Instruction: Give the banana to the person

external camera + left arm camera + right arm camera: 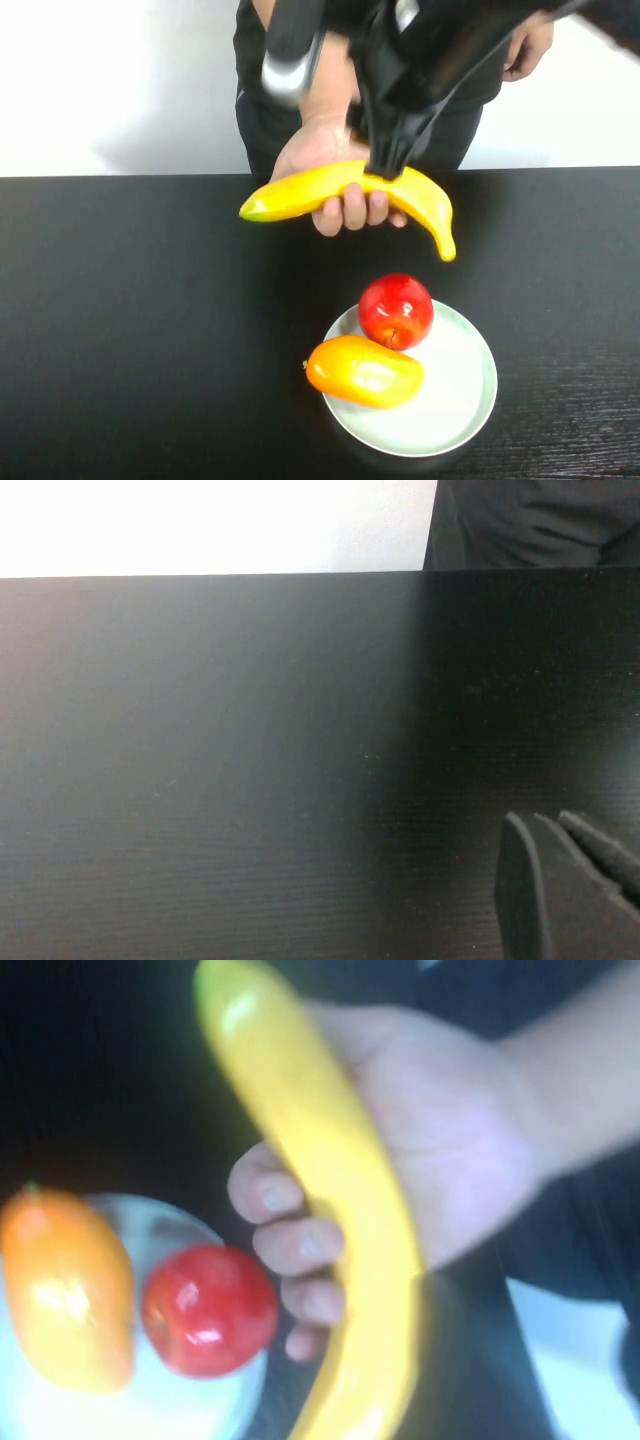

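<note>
The long yellow banana is held in the air above the table's far edge, greenish tip to the left. My right gripper comes down from above and is closing over its middle. The person in black stands behind the table, and the person's open hand lies under the banana with its fingers curled round it. In the right wrist view the banana lies across the palm. My left gripper is shut and empty, low over the bare black table, out of the high view.
A pale green plate at the front right holds a red apple and an orange-yellow mango, directly below the banana. The black table stretches left. The person's other hand hangs at the far right.
</note>
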Controlling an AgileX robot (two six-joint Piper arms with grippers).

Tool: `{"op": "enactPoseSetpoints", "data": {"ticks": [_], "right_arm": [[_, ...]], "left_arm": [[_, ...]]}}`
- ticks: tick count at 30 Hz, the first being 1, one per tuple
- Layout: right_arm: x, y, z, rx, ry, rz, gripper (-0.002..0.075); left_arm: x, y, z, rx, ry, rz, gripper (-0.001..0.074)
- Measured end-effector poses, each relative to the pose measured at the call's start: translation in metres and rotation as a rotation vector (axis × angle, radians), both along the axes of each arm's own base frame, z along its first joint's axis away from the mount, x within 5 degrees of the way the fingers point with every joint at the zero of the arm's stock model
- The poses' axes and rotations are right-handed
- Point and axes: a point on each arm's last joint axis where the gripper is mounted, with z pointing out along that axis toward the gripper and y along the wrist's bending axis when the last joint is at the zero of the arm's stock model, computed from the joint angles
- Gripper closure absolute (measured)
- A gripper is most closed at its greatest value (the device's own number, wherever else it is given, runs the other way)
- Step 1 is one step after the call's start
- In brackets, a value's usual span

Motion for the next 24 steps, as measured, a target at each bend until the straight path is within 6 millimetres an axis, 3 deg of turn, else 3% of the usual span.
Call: {"op": "enactPoseSetpoints", "data": {"ticks": [3,12,20,24], "right_arm": [[-0.016,-0.017,0.015,0.099,-0.008,-0.102,0.0727],[-0.043,-0.051,0.026,0.431,0.052,-0.508,0.0733],[-0.053,-0.059,0.027,0.404,0.045,-0.462,0.0733],[-0.057,-0.064,0.011,0.363,0.074,-0.475,0.0733]], "left_arm": [[0.000,0.000,0.000,0.000,0.000,0.000,0.0739],[0.000,0.000,0.000,0.000,0.000,0.000,0.0739],[0.000,0.000,0.000,0.000,0.000,0.000,0.0739],[0.000,0.000,0.000,0.000,0.000,0.000,0.0739]]}}
